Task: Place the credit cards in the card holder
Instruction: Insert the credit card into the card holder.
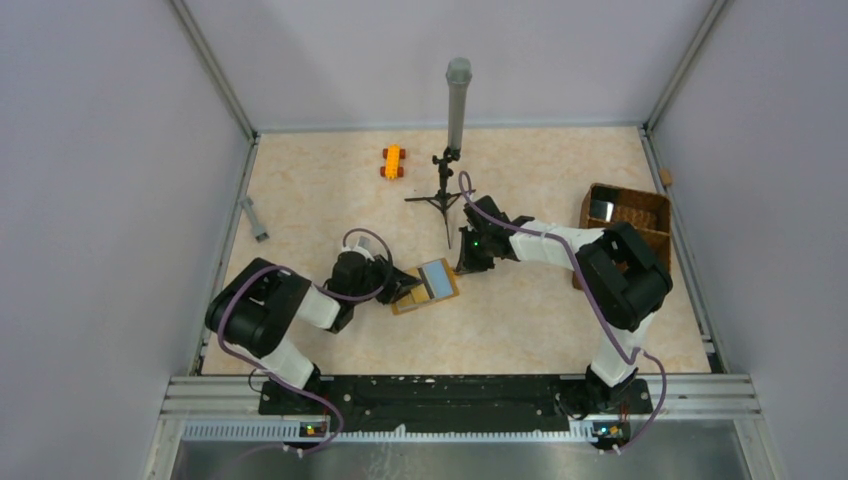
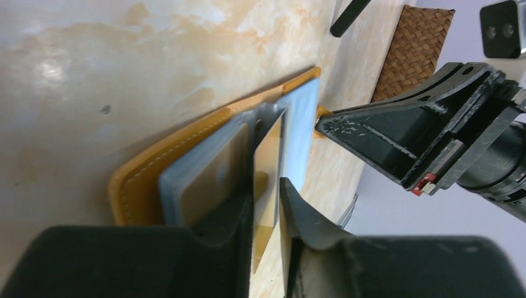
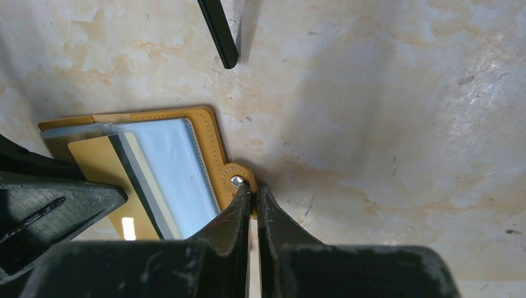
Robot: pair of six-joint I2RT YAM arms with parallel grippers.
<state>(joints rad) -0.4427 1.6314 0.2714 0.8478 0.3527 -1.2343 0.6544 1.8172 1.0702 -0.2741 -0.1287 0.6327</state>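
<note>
Card holder point(image 3: 208, 124) lies open, cards point(image 3: 142, 180) in its sleeves; left gripper point(image 2: 265, 192) is open around one card point(image 2: 268, 155), right gripper point(image 3: 253, 189) pinches its snap tab point(image 3: 239, 177)

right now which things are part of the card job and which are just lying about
Job: card holder, card between left hand's open fingers, right hand pinching the holder's tab.
Lying about: toy car, tripod, wicker basket, grey bar.

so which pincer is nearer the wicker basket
Right. The right pincer is at the card holder's edge facing the wicker basket; the left pincer is on the card holder's far side.
</note>
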